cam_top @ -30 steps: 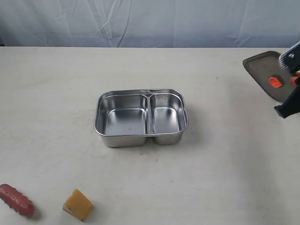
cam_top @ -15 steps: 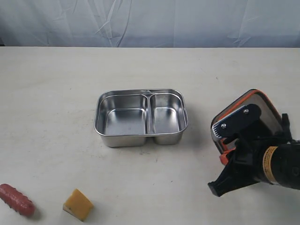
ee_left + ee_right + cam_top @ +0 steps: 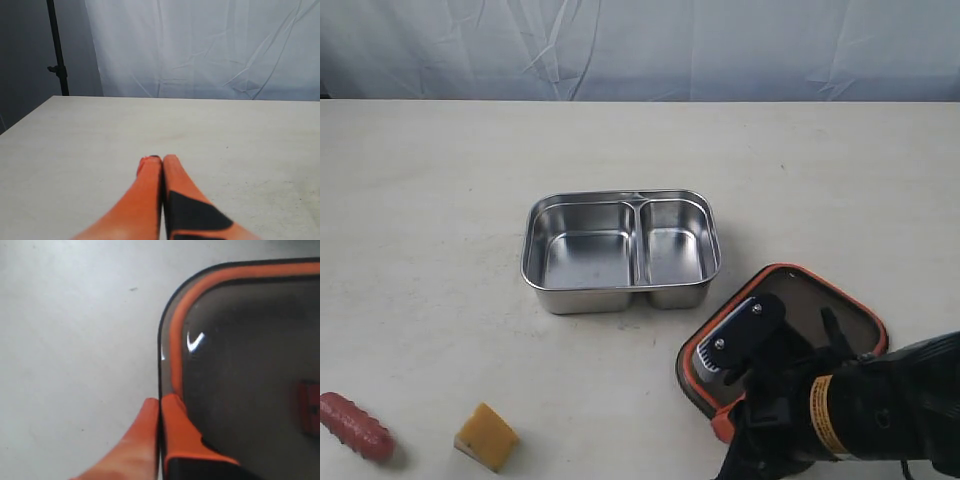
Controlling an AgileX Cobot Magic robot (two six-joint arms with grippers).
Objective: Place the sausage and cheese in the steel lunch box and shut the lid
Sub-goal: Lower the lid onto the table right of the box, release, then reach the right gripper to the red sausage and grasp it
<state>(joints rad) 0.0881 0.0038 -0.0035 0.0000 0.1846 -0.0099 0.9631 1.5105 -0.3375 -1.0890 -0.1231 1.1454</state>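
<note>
Lid (image 3: 812, 300) pinched at rim by right claw (image 3: 160, 401), orange seal showing; left claw (image 3: 161, 160) clenched, empty. Park lid beside steel lunch box (image 3: 620, 197), leaving opening free for sausage (image 3: 355, 427), cheese (image 3: 487, 436).

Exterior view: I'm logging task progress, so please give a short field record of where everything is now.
steel lunch box: middle of the table, both compartments empty, uncovered
sausage: on the table, outside the box, near left corner
cheese: beside the sausage, not touching it
lid: right of the box, nearer the camera, orange seal rim showing
right claw: shut on the lid's edge
left claw: shut, holding nothing
</note>
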